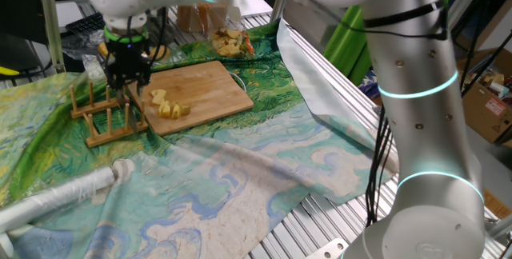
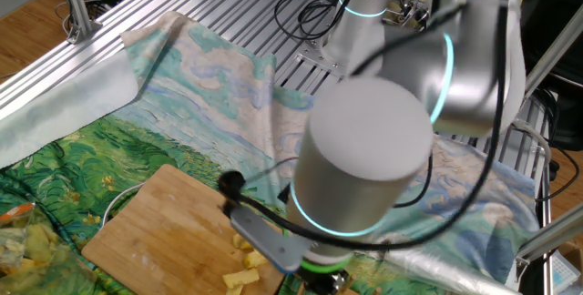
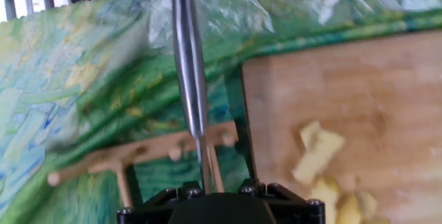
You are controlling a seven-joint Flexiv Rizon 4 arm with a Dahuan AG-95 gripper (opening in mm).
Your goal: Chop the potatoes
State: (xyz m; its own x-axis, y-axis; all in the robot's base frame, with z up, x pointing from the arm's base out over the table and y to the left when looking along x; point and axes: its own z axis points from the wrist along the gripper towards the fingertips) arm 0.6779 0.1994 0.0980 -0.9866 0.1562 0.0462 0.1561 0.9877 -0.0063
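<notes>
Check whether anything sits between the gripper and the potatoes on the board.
Nothing visible blocks the way. The gripper hangs over the wooden rack by the board's edge; the potatoes lie uncovered on the board. A metal knife handle stands in the rack.

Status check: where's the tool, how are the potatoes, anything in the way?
Tool above wooden rack, opening unclear. Potatoes in chunks on board. Knife parked in rack, directly under tool.
</notes>
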